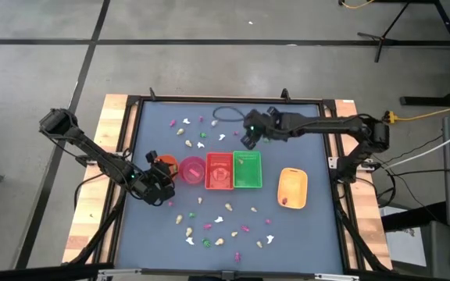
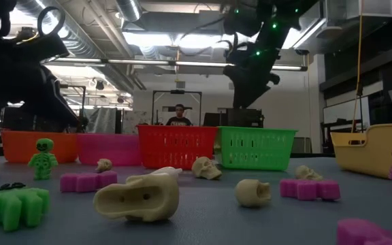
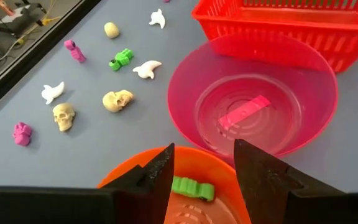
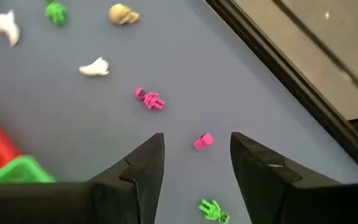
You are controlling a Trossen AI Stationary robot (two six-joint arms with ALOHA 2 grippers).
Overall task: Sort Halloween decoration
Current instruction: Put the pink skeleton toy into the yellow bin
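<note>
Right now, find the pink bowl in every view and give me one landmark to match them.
High view: pink bowl left of centre, between the orange bowl and the red basket.
Low view: pink bowl left of centre, again between orange bowl and red basket.
Left wrist view: fills the centre-right, a pink strip inside.
Right wrist view: not in it.
Shared landmark: the red basket beside it.

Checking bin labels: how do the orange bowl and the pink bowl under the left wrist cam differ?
The orange bowl is opaque; the pink bowl is translucent. The orange bowl holds a green trinket; the pink bowl holds a flat pink piece. The left end effector hovers open over the orange bowl, not the pink bowl. Both are round and side by side.
</note>
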